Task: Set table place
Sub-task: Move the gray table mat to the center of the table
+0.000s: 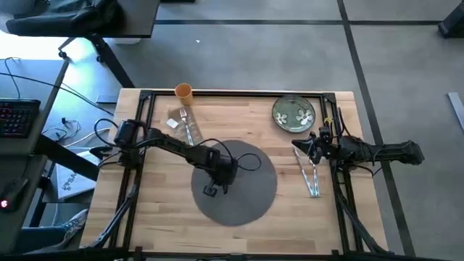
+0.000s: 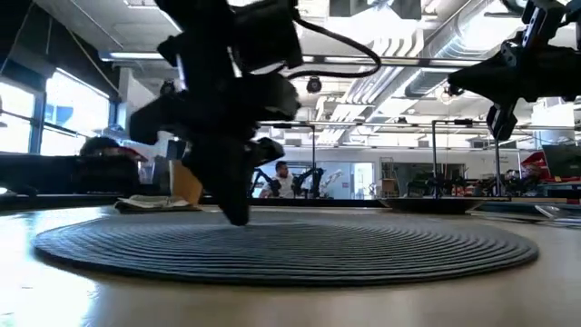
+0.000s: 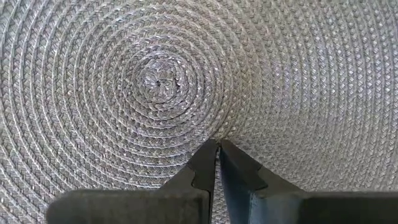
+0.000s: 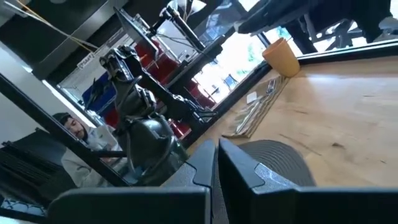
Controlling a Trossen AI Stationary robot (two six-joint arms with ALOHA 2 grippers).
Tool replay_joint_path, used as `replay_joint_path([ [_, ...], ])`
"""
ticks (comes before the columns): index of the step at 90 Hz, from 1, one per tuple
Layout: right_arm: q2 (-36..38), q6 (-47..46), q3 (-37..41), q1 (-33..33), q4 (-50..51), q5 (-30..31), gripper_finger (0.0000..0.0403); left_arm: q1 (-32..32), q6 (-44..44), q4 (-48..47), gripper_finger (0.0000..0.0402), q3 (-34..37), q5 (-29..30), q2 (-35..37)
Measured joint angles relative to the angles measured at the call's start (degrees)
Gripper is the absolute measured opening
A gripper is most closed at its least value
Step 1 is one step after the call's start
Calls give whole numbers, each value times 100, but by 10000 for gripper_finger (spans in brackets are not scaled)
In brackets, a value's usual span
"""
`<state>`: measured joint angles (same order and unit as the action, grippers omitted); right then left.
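High view — table (image 1: 167, 217): light wood top in a black frame, seen whole from above.
Placemat (image 1: 239, 181): round, dark-grey, woven, flat near the table's middle.
Left gripper (image 1: 211, 190): over the placemat's left part, fingers pressed together, nothing between them.
Left wrist view: fingertips (image 3: 205, 158) closed tip to tip right at the weave, just beside the spiral centre of the placemat (image 3: 155, 81).
Right gripper (image 1: 299, 147): raised near the right frame post, between plate and cutlery; fingers shut in its own wrist view, holding nothing.
Plate (image 1: 293, 114): green with white flowers, far right corner, well apart from the placemat.
Cup (image 1: 183, 91): orange, at the far edge, left of centre.
Napkin (image 1: 183, 125): beige, just in front of the cup, a fork (image 1: 186, 119) lying on it.
Two silver pieces (image 1: 310, 174): on bare wood right of the placemat, below the right gripper; too small to tell knife from spoon.
In the way: left arm crosses above the wood between napkin and placemat.
Writing: white sheet on the floor left of the table — print not readable.
Low view only: placemat (image 2: 290, 245) edge-on, left gripper (image 2: 238, 213) down on it, a person far off in the room.
Right wrist view only: cup (image 4: 283, 56) and napkin (image 4: 255, 112) from the side, a seated person beyond the table.
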<state>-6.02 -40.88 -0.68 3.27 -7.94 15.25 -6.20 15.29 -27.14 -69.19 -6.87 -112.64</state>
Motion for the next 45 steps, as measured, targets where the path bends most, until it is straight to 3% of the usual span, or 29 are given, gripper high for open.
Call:
replay_joint_path([
  [23, 0, -4, -1, -2, -2, 1, 0, 495, 6, -17, 5, -288, -7, -267],
  [45, 0, 2, 1, 0, -7, 3, 0, 779, 178, -673, 5, -286, -13, -265],
])
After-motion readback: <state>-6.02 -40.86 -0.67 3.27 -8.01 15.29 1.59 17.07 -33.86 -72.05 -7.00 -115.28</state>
